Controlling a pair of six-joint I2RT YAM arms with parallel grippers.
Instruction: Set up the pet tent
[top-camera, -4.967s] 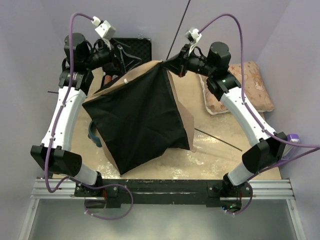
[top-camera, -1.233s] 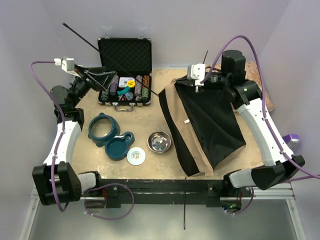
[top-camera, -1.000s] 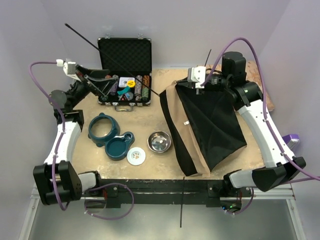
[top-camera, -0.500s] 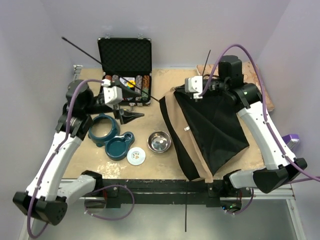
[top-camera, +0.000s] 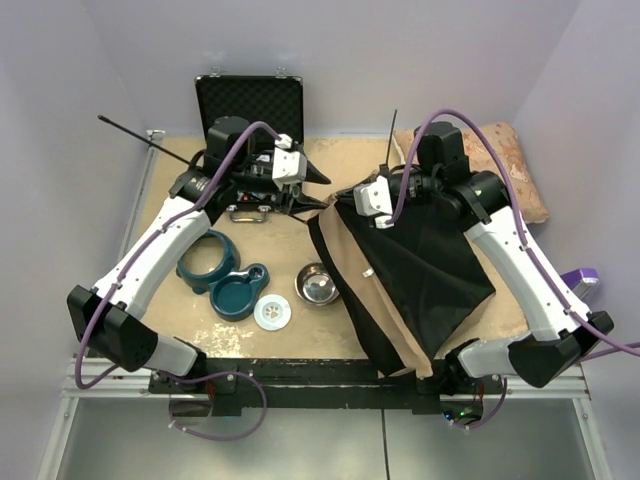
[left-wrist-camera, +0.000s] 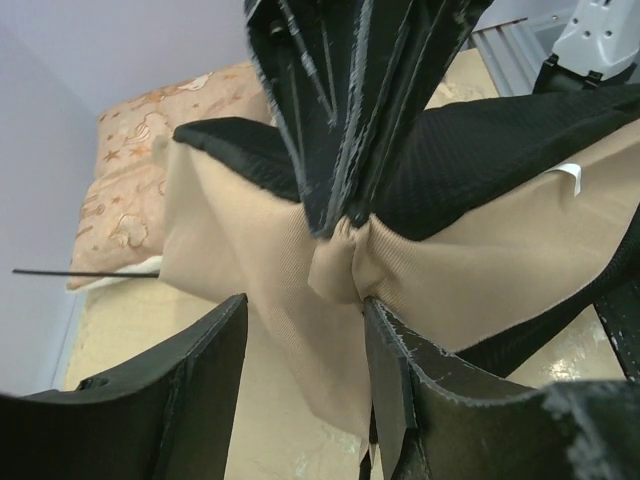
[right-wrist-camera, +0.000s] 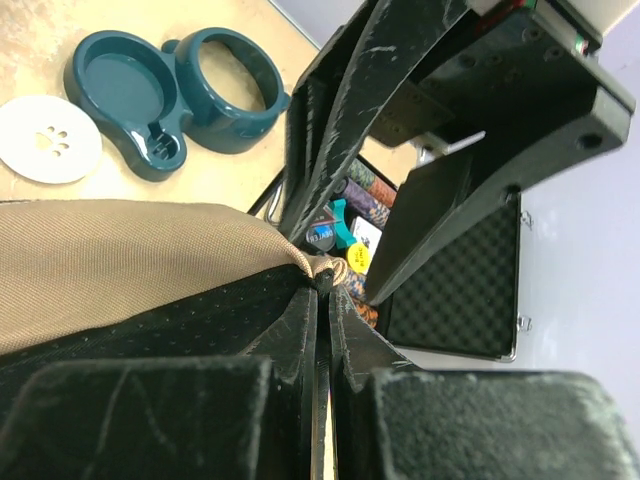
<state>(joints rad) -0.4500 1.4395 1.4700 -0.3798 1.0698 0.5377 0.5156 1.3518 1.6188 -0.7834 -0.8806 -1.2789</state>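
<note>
The pet tent (top-camera: 410, 270), tan canvas with black lining, hangs collapsed over the table's right half. My right gripper (top-camera: 343, 197) is shut on its gathered top, as the right wrist view (right-wrist-camera: 323, 275) shows. My left gripper (top-camera: 316, 186) is open right beside it. In the left wrist view its fingers (left-wrist-camera: 385, 350) stand on either side of the bunched tan canvas (left-wrist-camera: 335, 262) just below the right gripper's pinch. The right finger touches the cloth and the left one is apart. Thin black poles stick out up (top-camera: 391, 130) and far left (top-camera: 130, 132).
An open black case of poker chips (top-camera: 250, 105) stands at the back behind the left arm. A teal double bowl (top-camera: 215, 270), a steel bowl (top-camera: 318, 284) and a white paw-print lid (top-camera: 272, 313) lie front left. A shell-patterned pillow (top-camera: 515, 170) lies back right.
My left arm has swung in from near the chip case to the tent's top. My right gripper has carried the tent top slightly left and forward. The long pole has tilted lower.
</note>
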